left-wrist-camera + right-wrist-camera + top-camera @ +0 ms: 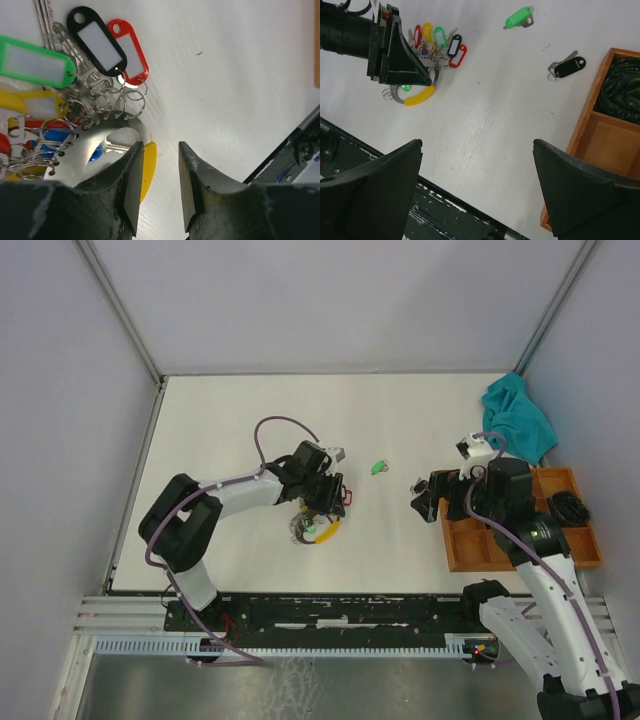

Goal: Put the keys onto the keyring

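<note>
Clutter at the right edge
A teal cloth (518,418) is bunched beside a wooden tray (480,545); a dark coil (568,507) is kept in one compartment.

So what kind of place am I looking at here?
Probably a robot test booth in a lab: plain panel walls box in a white table, and a left arm and right arm are bolted to a metal rail at its near edge.

The left tool (159,190) has matt black, scuffed fingers (131,185). Just beside it, the keyring (92,147) is brushed silvery metal carrying glossy plastic tags (30,62). The bench (225,75) is white, matt and smooth. Right of the right tool (476,155) is a smooth orange-brown wooden tray (615,150).
</note>
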Tool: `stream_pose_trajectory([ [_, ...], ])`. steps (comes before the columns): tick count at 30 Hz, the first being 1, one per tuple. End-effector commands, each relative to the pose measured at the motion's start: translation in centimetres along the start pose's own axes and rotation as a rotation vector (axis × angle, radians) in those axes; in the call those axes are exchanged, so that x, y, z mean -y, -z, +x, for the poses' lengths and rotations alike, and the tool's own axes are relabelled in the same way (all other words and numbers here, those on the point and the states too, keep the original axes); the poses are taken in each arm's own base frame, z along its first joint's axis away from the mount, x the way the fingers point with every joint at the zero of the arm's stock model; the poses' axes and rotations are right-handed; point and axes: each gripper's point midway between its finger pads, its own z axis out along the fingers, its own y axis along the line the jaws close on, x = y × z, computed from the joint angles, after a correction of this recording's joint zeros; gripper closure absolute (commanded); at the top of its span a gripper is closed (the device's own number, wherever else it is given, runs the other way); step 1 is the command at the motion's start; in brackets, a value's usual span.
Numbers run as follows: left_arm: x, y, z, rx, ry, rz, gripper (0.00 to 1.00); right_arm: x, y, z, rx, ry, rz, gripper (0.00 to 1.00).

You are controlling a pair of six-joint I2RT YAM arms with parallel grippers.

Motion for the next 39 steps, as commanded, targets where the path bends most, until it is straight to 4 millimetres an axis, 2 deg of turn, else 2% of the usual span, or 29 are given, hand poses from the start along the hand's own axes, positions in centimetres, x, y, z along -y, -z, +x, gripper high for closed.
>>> stream_pose_trajectory([
  [1,3.9,3.2,-4.8,0.221,0.03,0.119,0.56,-1.8,-1.1,-0.4,-0.033,0.011,-0.114,0.0],
  [4,3.6,5.3,-5.7,0.292,0.017,0.086,0.49,-2.4,-2.1,0.1,-0.075,-0.019,-0.149,0.0],
  [7,2.8,7.0,-5.5,0.332,0.033,0.071,0.45,-2.9,-3.5,0.8,-0.115,-0.059,-0.178,0.0],
  [11,-0.1,8.9,-4.6,0.405,0.101,0.002,0.43,-4.1,-6.5,1.9,-0.144,-0.107,-0.23,0.01],
  [14,-2.9,10.0,-3.1,0.45,0.196,-0.007,0.42,-5.4,-9.0,3.1,-0.182,-0.14,-0.27,0.05],
  [17,-4.3,10.5,-2.0,0.48,0.257,0.002,0.42,-6.1,-11.7,4.0,-0.197,-0.169,-0.263,0.11],
  [18,-4.5,10.4,-1.6,0.483,0.271,0.004,0.42,-6.4,-12.5,4.3,-0.202,-0.17,-0.262,0.13],
  [19,-4.8,10.2,-1.2,0.488,0.291,0.007,0.42,-7.2,-14.1,4.8,-0.221,-0.17,-0.27,0.18],
  [22,-5.0,9.6,-0.7,0.476,0.302,0.016,0.42,-8.0,-16.1,5.4,-0.229,-0.179,-0.272,0.23],
  [28,-5.8,8.3,0.8,0.435,0.322,0.008,0.42,-8.5,-20.2,7.5,-0.263,-0.257,-0.243,0.4],
  [32,-5.9,7.3,1.9,0.408,0.343,0.028,0.43,-8.3,-22.0,9.5,-0.293,-0.284,-0.216,0.42],
  [39,-6.1,5.8,3.5,0.365,0.38,0.056,0.44,-9.5,-24.1,11.5,-0.334,-0.345,-0.255,0.45],
])
